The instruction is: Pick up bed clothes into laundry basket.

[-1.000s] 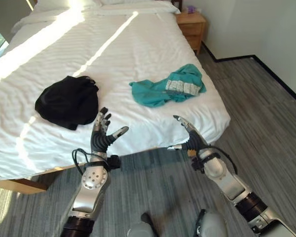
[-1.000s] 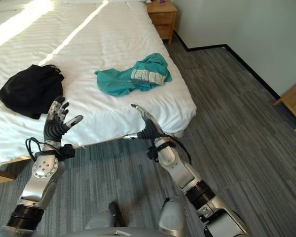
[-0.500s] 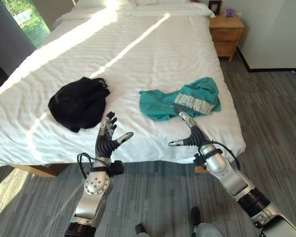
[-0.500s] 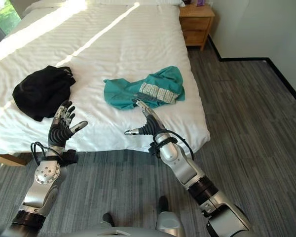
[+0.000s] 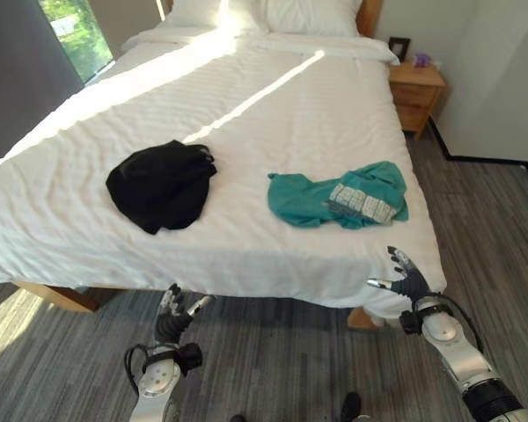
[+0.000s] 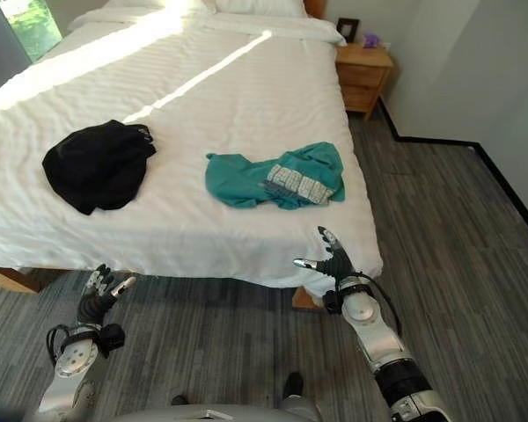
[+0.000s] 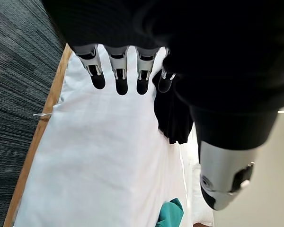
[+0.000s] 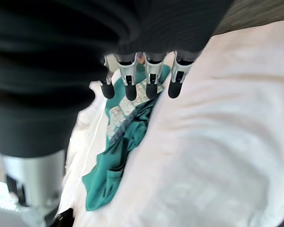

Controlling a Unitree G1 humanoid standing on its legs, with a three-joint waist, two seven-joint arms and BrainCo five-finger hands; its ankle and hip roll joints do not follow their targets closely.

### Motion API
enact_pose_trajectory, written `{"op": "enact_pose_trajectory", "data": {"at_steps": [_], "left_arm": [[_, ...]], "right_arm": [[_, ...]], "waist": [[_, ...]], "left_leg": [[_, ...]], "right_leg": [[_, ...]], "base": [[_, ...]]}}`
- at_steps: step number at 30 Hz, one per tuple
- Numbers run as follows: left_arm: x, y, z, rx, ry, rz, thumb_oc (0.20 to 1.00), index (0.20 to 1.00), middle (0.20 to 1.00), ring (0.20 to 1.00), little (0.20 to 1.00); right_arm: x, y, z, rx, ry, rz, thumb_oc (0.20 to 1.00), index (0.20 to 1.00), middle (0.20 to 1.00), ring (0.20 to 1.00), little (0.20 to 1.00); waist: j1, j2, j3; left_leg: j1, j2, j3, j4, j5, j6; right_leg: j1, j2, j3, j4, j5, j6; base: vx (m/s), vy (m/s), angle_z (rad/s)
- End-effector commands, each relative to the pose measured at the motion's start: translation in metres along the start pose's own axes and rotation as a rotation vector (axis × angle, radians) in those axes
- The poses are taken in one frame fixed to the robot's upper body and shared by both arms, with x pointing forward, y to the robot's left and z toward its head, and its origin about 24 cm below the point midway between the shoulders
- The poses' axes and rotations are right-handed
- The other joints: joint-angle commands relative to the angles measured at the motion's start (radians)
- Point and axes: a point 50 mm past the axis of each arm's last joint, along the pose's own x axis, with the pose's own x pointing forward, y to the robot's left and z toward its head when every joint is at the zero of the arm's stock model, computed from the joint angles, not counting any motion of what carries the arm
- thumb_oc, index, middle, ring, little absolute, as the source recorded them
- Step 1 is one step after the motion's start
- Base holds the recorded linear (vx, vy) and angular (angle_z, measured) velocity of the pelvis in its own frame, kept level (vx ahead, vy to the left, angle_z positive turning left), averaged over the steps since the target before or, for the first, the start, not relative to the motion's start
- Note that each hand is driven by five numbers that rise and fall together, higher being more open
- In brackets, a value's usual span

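- At the near corner of the bed, the right hand point(image 5: 407, 278) hangs by the overhanging white sheet with its fingers spread and nothing in them.
- Its own wrist view confirms it: straight fingers point(image 8: 129, 84), empty, aimed across the sheet at the teal garment point(image 8: 114, 157).
- Lower down, over the grey floor in front of the bed, the left hand point(image 5: 173, 312) sits with its fingers loose and its thumb out, also carrying nothing.
- Past its fingertips in the left wrist view lies the black garment point(image 7: 172, 108), well apart from the hand.
- Out on the bed point(image 5: 273, 114), both pieces wait untouched: the teal garment crumpled near the right edge, the black garment point(image 5: 161, 183) bunched toward the left side.
- Beyond them, a wooden nightstand point(image 5: 417, 94) stands against the wall by the pillows.
- No laundry basket can be made out yet.
- The step in hand looks like the reach for the teal piece, the nearer one to the right hand.
- Done well, that hand would rise clear of the mattress edge first, come down on the thickest fold, and close deep enough to gather cloth without pinching the sheet below.
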Motion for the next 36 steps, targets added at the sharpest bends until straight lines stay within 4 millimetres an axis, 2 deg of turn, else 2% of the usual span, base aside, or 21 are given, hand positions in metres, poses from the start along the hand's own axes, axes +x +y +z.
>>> {"op": "enact_pose_trajectory", "data": {"at_steps": [1, 2, 5, 6, 7, 8, 9, 10, 12, 13, 15, 17, 19, 20, 22, 23, 24, 26, 27, 32, 36], "left_arm": [[0.019, 0.013, 0.069, 0.103, -0.289, -0.012, 1.0, 1.0, 1.0, 1.0, 1.0], [0.019, 0.014, 0.083, 0.113, -0.356, 0.001, 1.0, 1.0, 1.0, 1.0, 1.0], [0.018, 0.015, 0.101, 0.096, -0.44, 0.016, 1.0, 1.0, 1.0, 1.0, 1.0], [0.017, 0.013, 0.108, 0.075, -0.474, 0.011, 1.0, 1.0, 1.0, 1.0, 1.0], [0.017, 0.013, 0.109, 0.075, -0.475, 0.013, 1.0, 1.0, 1.0, 1.0, 1.0], [0.02, 0.014, 0.115, 0.091, -0.5, 0.023, 1.0, 1.0, 1.0, 1.0, 1.0], [0.022, 0.013, 0.116, 0.091, -0.501, 0.022, 1.0, 1.0, 1.0, 1.0, 1.0], [0.026, 0.011, 0.117, 0.085, -0.501, 0.024, 1.0, 1.0, 1.0, 1.0, 1.0], [0.054, -0.022, 0.141, 0.166, -0.541, -0.016, 1.0, 1.0, 1.0, 1.0, 1.0], [0.055, -0.023, 0.142, 0.165, -0.547, -0.014, 1.0, 1.0, 1.0, 1.0, 1.0], [0.067, -0.047, 0.17, 0.059, -0.617, 0.003, 1.0, 1.0, 1.0, 1.0, 1.0], [0.075, -0.069, 0.174, 0.04, -0.598, -0.013, 1.0, 1.0, 1.0, 1.0, 1.0], [0.077, -0.079, 0.181, 0.07, -0.616, -0.03, 1.0, 1.0, 1.0, 1.0, 1.0], [0.08, -0.082, 0.179, 0.088, -0.598, -0.02, 1.0, 1.0, 1.0, 1.0, 1.0], [0.087, -0.087, 0.18, 0.151, -0.575, -0.004, 1.0, 1.0, 1.0, 1.0, 1.0], [0.093, -0.072, 0.174, 0.175, -0.529, 0.058, 1.0, 1.0, 1.0, 1.0, 1.0], [0.089, -0.083, 0.181, 0.205, -0.574, -0.002, 1.0, 1.0, 1.0, 1.0, 1.0], [0.089, -0.088, 0.18, 0.188, -0.569, -0.007, 1.0, 1.0, 1.0, 1.0, 1.0], [0.092, -0.107, 0.197, 0.192, -0.6, -0.037, 1.0, 1.0, 1.0, 1.0, 1.0], [0.101, -0.141, 0.254, 0.285, -0.689, -0.035, 1.0, 1.0, 1.0, 1.0, 1.0], [0.096, -0.158, 0.275, 0.318, -0.752, -0.05, 1.0, 1.0, 1.0, 1.0, 1.0]], "right_arm": [[0.024, -0.012, 0.075, -0.065, -0.31, -0.077, 1.0, 1.0, 1.0, 1.0, 1.0], [0.032, -0.016, 0.091, -0.12, -0.359, -0.115, 1.0, 1.0, 1.0, 1.0, 1.0], [0.041, -0.019, 0.101, -0.14, -0.378, -0.156, 1.0, 1.0, 1.0, 1.0, 1.0], [0.048, -0.022, 0.109, -0.193, -0.389, -0.171, 1.0, 1.0, 1.0, 1.0, 1.0], [0.049, -0.022, 0.11, -0.193, -0.391, -0.171, 1.0, 1.0, 1.0, 1.0, 1.0], [0.056, -0.024, 0.121, -0.263, -0.42, -0.197, 1.0, 1.0, 1.0, 1.0, 1.0], [0.06, -0.026, 0.124, -0.3, -0.421, -0.211, 1.0, 1.0, 1.0, 1.0, 1.0], [0.064, -0.028, 0.124, -0.349, -0.413, -0.232, 1.0, 1.0, 1.0, 1.0, 1.0], [0.08, -0.013, 0.136, -0.444, -0.396, -0.226, 1.0, 1.0, 1.0, 1.0, 1.0], [0.081, -0.014, 0.138, -0.443, -0.4, -0.231, 1.0, 1.0, 1.0, 1.0, 1.0], [0.096, -0.026, 0.17, -0.71, -0.456, -0.357, 1.0, 1.0, 1.0, 1.0, 1.0], [0.103, -0.033, 0.184, -0.805, -0.46, -0.423, 1.0, 1.0, 1.0, 1.0, 1.0], [0.105, -0.039, 0.19, -0.847, -0.467, -0.479, 1.0, 1.0, 1.0, 1.0, 1.0], [0.108, -0.04, 0.193, -0.902, -0.463, -0.494, 1.0, 1.0, 1.0, 1.0, 1.0], [0.112, -0.04, 0.191, -0.993, -0.43, -0.515, 1.0, 1.0, 1.0, 1.0, 1.0], [0.113, -0.033, 0.184, -1.051, -0.423, -0.471, 1.0, 1.0, 1.0, 1.0, 1.0], [0.116, -0.033, 0.183, -1.084, -0.392, -0.483, 1.0, 1.0, 1.0, 1.0, 1.0], [0.118, -0.039, 0.186, -1.096, -0.365, -0.523, 1.0, 1.0, 1.0, 1.0, 1.0], [0.123, -0.04, 0.18, -1.129, -0.308, -0.486, 1.0, 1.0, 1.0, 1.0, 1.0], [0.131, -0.051, 0.187, -1.171, -0.215, -0.489, 1.0, 1.0, 1.0, 1.0, 1.0], [0.132, -0.06, 0.193, -1.201, -0.191, -0.517, 1.0, 1.0, 1.0, 1.0, 1.0]], "waist": [[0.053, -0.069, 0.104], [0.058, -0.062, 0.123], [0.072, -0.06, 0.136], [0.084, -0.074, 0.138], [0.081, -0.072, 0.138], [0.078, -0.076, 0.149], [0.079, -0.076, 0.15], [0.084, -0.08, 0.154], [0.072, -0.089, 0.142], [0.068, -0.095, 0.147], [0.062, -0.095, 0.151], [0.072, -0.11, 0.17], [0.08, -0.117, 0.193], [0.09, -0.116, 0.199], [0.097, -0.092, 0.187], [0.098, -0.078, 0.18], [0.092, -0.069, 0.186], [0.091, -0.07, 0.185], [0.079, -0.078, 0.184], [0.044, -0.07, 0.202], [0.03, -0.053, 0.229]], "left_leg": [[0.02, 0.011, 0.011, 0.008, -0.088, 0.013], [0.047, 0.014, 0.009, 0.008, -0.101, 0.03], [0.066, 0.022, 0.013, 0.008, -0.127, 0.034], [0.077, 0.008, -0.004, 0.008, -0.147, 0.024], [0.077, 0.012, -0.005, 0.008, -0.149, 0.023], [0.098, 0.012, -0.043, 0.008, -0.175, -0.003], [0.101, 0.02, -0.062, 0.008, -0.18, -0.013], [0.104, 0.026, -0.08, 0.008, -0.188, -0.023], [0.117, 0.012, -0.092, 0.008, -0.217, -0.031], [0.111, 0.007, -0.097, 0.008, -0.21, -0.03], [0.064, 0.02, -0.116, 0.159, -0.234, -0.06], [-0.07, 0.068, -0.125, 0.366, -0.179, -0.099], [-0.171, 0.087, -0.129, 0.436, -0.134, -0.106], [-0.222, 0.105, -0.106, 0.419, -0.142, -0.103], [-0.207, 0.089, -0.06, 0.22, -0.071, -0.077], [-0.186, 0.08, -0.062, 0.159, -0.067, -0.064], [-0.177, 0.118, -0.026, 0.094, 0.026, -0.079], [-0.16, 0.1, -0.014, 0.055, 0.022, -0.072], [-0.143, 0.096, 0.024, 0.027, 0.028, -0.074], [-0.171, 0.108, 0.036, 0.008, 0.054, -0.093], [-0.205, 0.117, 0.038, 0.008, 0.074, -0.104]], "right_leg": [[-0.001, -0.207, -0.063, 0.27, 0.011, 0.117], [-0.048, -0.238, -0.045, 0.407, 0.093, 0.133], [-0.116, -0.243, -0.051, 0.468, 0.081, 0.128], [-0.151, -0.224, -0.065, 0.379, 0.031, 0.11], [-0.147, -0.22, -0.069, 0.373, 0.03, 0.109], [-0.184, -0.171, -0.078, 0.178, 0.009, 0.097], [-0.193, -0.159, -0.065, 0.118, 0.013, 0.098], [-0.205, -0.157, -0.043, 0.097, 0.032, 0.107], [-0.189, -0.145, -0.026, 0.057, 0.041, 0.101], [-0.191, -0.151, -0.028, 0.055, 0.045, 0.099], [-0.137, -0.129, -0.046, 0.02, 0.044, 0.077], [-0.096, -0.124, -0.072, -0.002, 0.014, 0.05], [-0.083, -0.122, -0.092, -0.006, 0.0, 0.036], [-0.068, -0.117, -0.103, -0.006, -0.018, 0.038], [-0.049, -0.085, -0.103, -0.006, -0.037, 0.051], [-0.046, -0.074, -0.095, -0.006, -0.051, 0.059], [-0.038, -0.073, -0.125, -0.006, -0.063, 0.049], [-0.039, -0.071, -0.121, -0.006, -0.053, 0.049], [-0.059, -0.069, -0.121, -0.006, -0.031, 0.057], [-0.138, -0.074, -0.102, -0.005, 0.001, 0.081], [-0.174, -0.085, -0.105, 0.003, 0.008, 0.092]], "base": [[0.23, 0.083, 0.23], [0.16, 0.099, 0.15], [0.18, 0.043, 0.08], [0.25, -0.016, 0.16], [0.48, -0.162, 0.1], [0.43, -0.189, 0.16], [0.53, -0.263, 0.28], [0.32, -0.15, 0.44], [0.22, -0.094, 0.78], [0.27, -0.138, 1.16], [0.24, -0.212, 1.1], [0.07, -0.214, 0.53], [0.03, -0.126, 0.2], [0.12, 0.007, 0.2], [0.24, 0.107, 0.09], [0.21, 0.092, -0.08], [0.15, 0.047, -0.12], [0.06, -0.004, 0.01], [0.02, -0.04, 0.25], [-0.02, -0.041, 0.06], [-0.05, -0.043, -0.05]]}}
